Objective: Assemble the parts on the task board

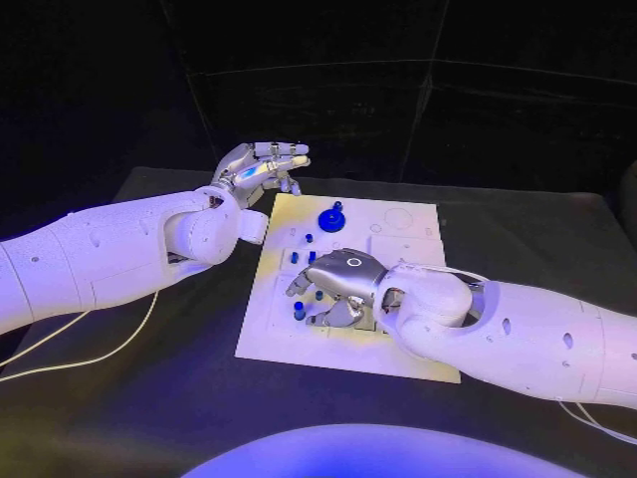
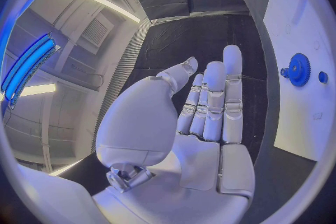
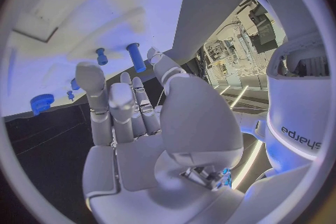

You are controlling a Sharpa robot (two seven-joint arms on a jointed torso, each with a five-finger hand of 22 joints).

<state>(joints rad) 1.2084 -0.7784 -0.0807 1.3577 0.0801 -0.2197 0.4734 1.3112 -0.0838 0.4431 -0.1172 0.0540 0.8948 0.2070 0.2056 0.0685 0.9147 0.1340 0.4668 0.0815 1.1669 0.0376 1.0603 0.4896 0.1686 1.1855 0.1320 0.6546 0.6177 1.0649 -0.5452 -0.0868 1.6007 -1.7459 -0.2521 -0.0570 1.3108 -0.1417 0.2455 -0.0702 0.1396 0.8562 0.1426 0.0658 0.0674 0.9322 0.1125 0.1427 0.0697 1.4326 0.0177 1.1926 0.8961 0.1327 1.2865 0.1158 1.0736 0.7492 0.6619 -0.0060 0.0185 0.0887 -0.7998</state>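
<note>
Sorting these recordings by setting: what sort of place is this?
Probably a robotics lab test cell: a black table with dark drapes behind, a white task board carrying a blue gear and small blue pegs, and strip ceiling lights.

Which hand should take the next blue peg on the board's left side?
Right, probably. The right hand hovers over the task board, fingers apart, beside the blue pegs. The left hand is raised off the board's far corner, holding nothing, nearer the blue gear.
</note>
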